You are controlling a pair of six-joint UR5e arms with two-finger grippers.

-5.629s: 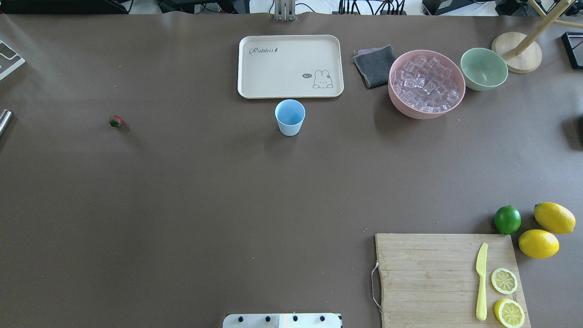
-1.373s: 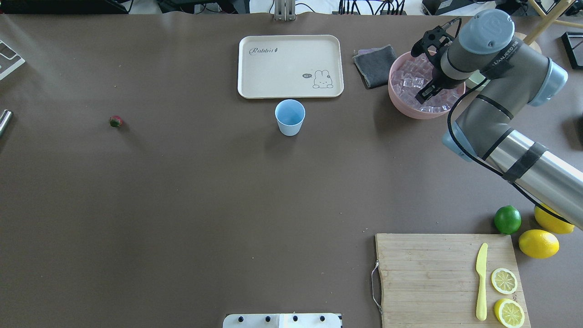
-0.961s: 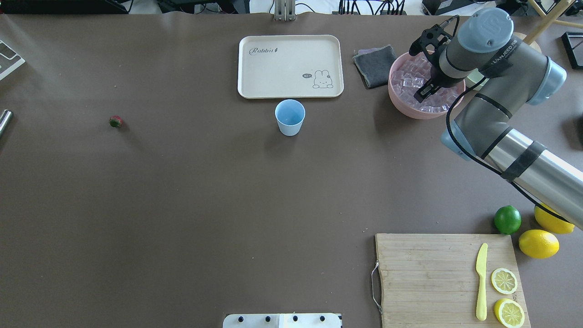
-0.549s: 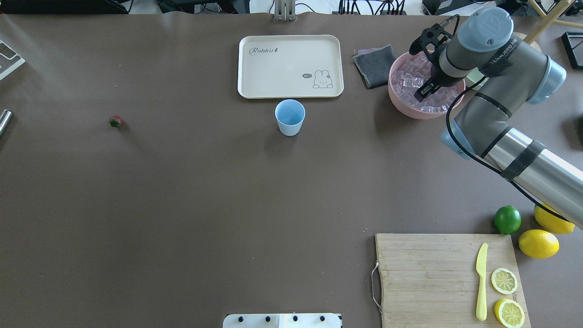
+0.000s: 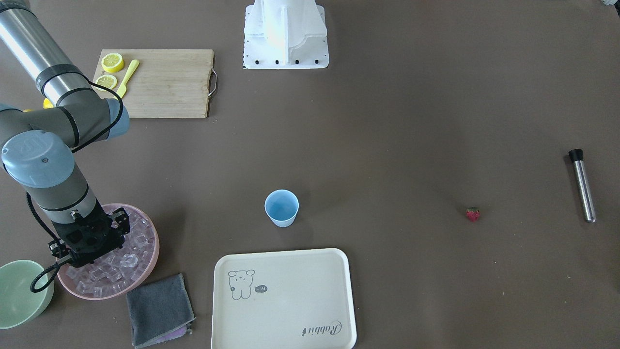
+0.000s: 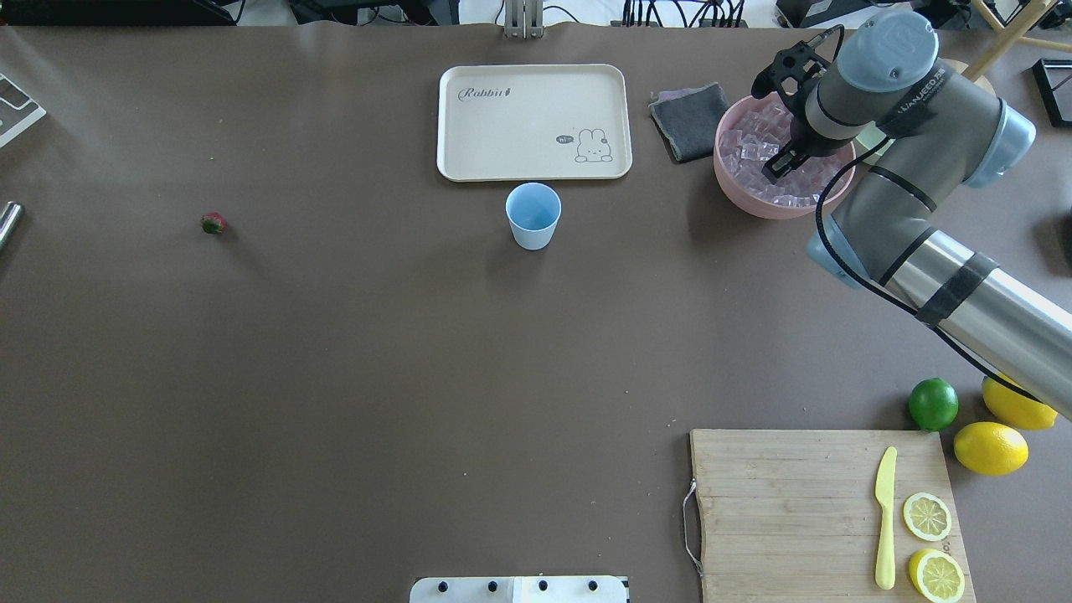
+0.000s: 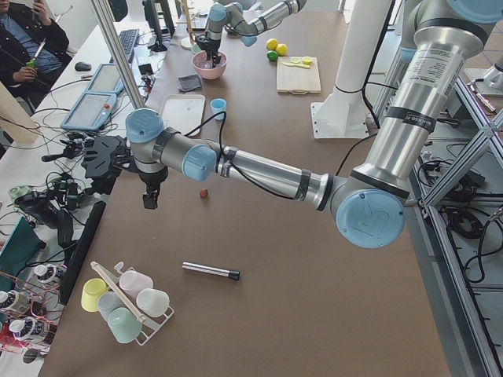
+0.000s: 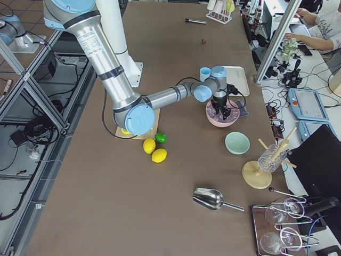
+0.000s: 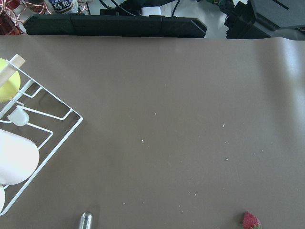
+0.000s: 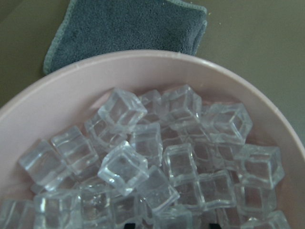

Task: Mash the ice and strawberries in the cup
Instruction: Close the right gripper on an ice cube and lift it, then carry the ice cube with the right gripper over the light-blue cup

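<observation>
Right jaws half-hidden in ice (image 10: pixel 123 167), seemingly apart.

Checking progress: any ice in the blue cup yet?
No, the cup shows a bare blue bottom overhead; the ice sits in the pink bowl.

Overhead exterior sits behind the robot, looking forward and down over the whole desk (image 6: pixel 335 377); front-facing looks steeply down from the opposite side, so the same tray (image 6: pixel 519 126), cup (image 6: pixel 533 215) and pink bowl (image 6: pixel 754 201) appear turned end for end. The two side views look along the desk from either end, high and far off, both catching that bowl. Left wrist view hangs high over bare desk, strawberry (image 9: pixel 251 221) at its lower edge; right wrist view looks closely into the bowl's ice (image 10: pixel 124 167).
</observation>
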